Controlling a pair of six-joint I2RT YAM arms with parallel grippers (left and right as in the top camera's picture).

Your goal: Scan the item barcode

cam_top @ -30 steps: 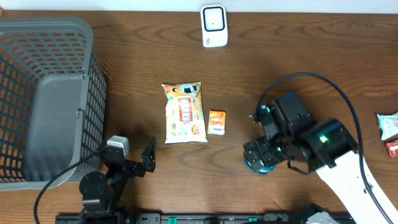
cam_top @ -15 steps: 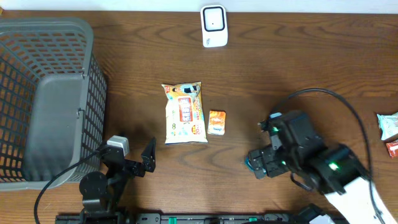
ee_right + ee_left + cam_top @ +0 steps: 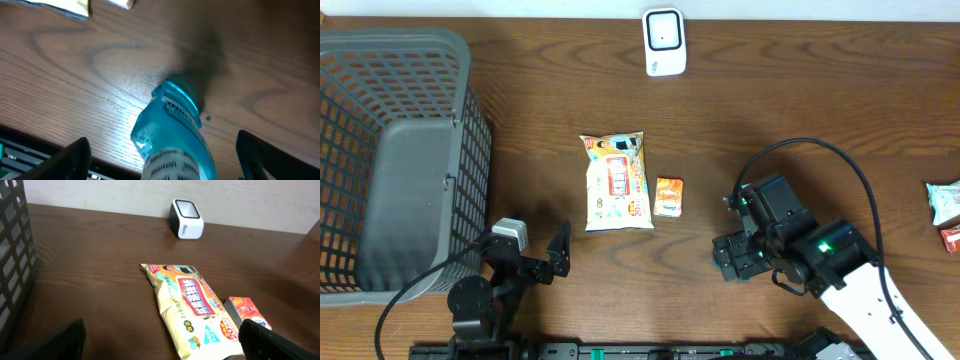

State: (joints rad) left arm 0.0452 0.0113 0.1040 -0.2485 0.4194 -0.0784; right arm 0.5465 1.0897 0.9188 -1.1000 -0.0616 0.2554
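A translucent blue item [image 3: 170, 132] with a printed barcode on its near end lies on the wooden table. It sits between the two fingers of my right gripper [image 3: 167, 160], which is open with a gap on each side. From overhead the right gripper [image 3: 738, 256] covers the item almost wholly. The white scanner [image 3: 664, 42] stands at the table's far edge and also shows in the left wrist view as the scanner [image 3: 186, 218]. My left gripper [image 3: 535, 252] rests open and empty near the front edge, and the left gripper [image 3: 162, 347] faces the snack packs.
A yellow wipes pack [image 3: 615, 182] and a small orange packet [image 3: 668, 196] lie mid-table. A grey mesh basket [image 3: 390, 150] fills the left side. Two more packets [image 3: 946, 202] sit at the right edge. A black cable [image 3: 860, 175] loops over the right arm.
My right arm has swung about above the blue item and now sits lower over it, hiding more of it. Its jaws have narrowed slightly. The left arm is unmoved.
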